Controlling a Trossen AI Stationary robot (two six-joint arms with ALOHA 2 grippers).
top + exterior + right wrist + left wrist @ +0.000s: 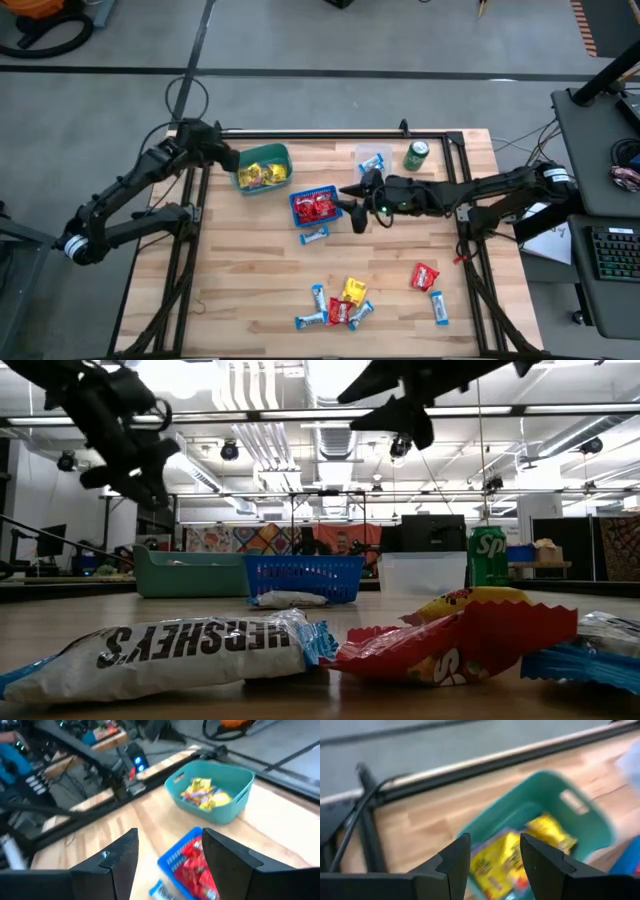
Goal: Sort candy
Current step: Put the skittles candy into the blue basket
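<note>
Left claw: the left gripper (492, 862) hangs just above the teal basket (264, 167), its two fingers parted and nothing between them.
Right claw: the right gripper (167, 855) hovers beside the blue basket (315, 206), on the side nearer its own arm; its fingers are partly open and empty.
Sorted yellow: yellow candies (262, 175) lie inside the teal basket, directly under the left claw.
Sorted red: red candies (318, 207) lie inside the blue basket, just ahead of the right claw.
Sorted blue-and-white: a clear container (372, 161) near the green can (416, 155), close behind the right claw, seems to hold a blue-and-white piece; I cannot tell how many.
Stray bar: one blue-and-white bar (314, 236) lies on the wooden table (240, 280) just outside the blue basket, near the right claw.
Left to sort: a mixed pile (340, 305) of red, yellow and blue-and-white candy sits well away from both claws, with a red candy (424, 276) and another bar (439, 307) lying apart from it.
Progress: by my judgement, roughly halfway; each colour has a start, yet many pieces remain loose.
</note>
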